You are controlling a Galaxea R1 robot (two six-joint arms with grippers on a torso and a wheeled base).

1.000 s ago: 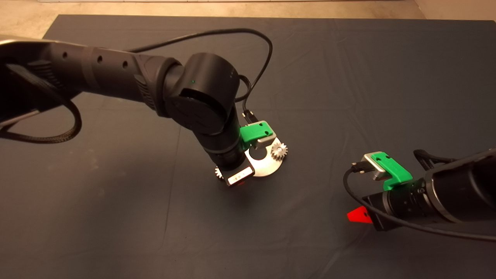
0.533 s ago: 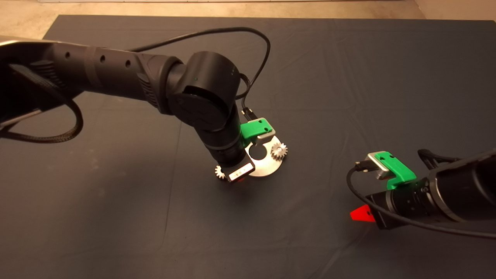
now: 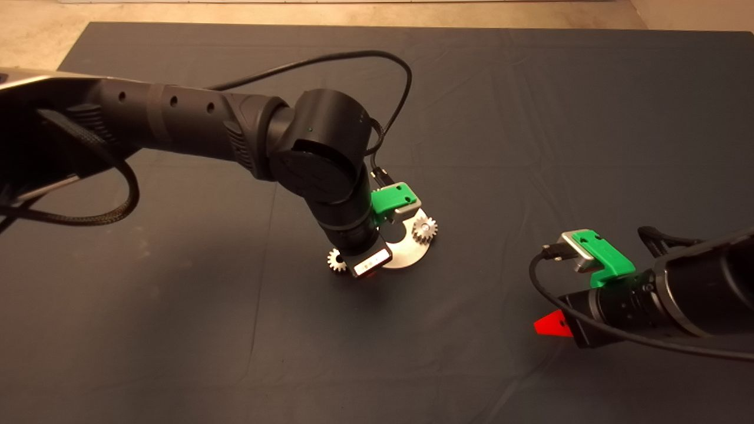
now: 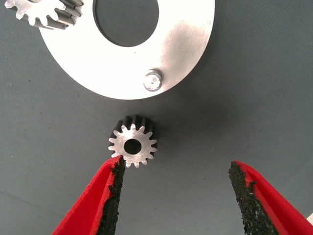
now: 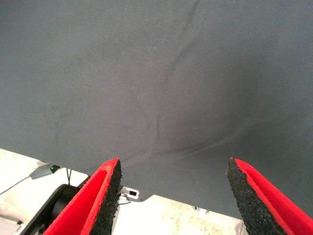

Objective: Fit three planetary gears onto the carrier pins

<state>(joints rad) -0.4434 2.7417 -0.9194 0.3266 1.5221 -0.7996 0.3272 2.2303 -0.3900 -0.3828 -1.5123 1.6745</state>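
Note:
The shiny disc [image 3: 406, 254] with a large centre hole lies mid-mat and also shows in the left wrist view [image 4: 186, 44]. One planetary gear [image 3: 424, 228] sits on a carrier pin at the disc's far right; it shows at the left wrist view's edge [image 4: 46, 12]. A second gear [image 3: 337, 259] lies flat on the mat just off the disc's left rim [image 4: 132, 145], close to a bare pin [image 4: 153, 80]. My left gripper [image 3: 366, 272] hovers over it, open [image 4: 173, 196], both pads still well above the gear. A third gear is out of view. My right gripper [image 3: 551, 325] is open and empty [image 5: 171, 196].
A dark mat [image 3: 530, 118] covers the table, with light floor beyond its far edge. The left arm's black cable [image 3: 330, 59] loops above the disc. The right arm lies low at the mat's right side, its wrist view showing the mat edge and floor [image 5: 29, 166].
My left wrist has shifted slightly right, uncovering more of the loose gear on the mat. The right arm has drawn back a little to the right.

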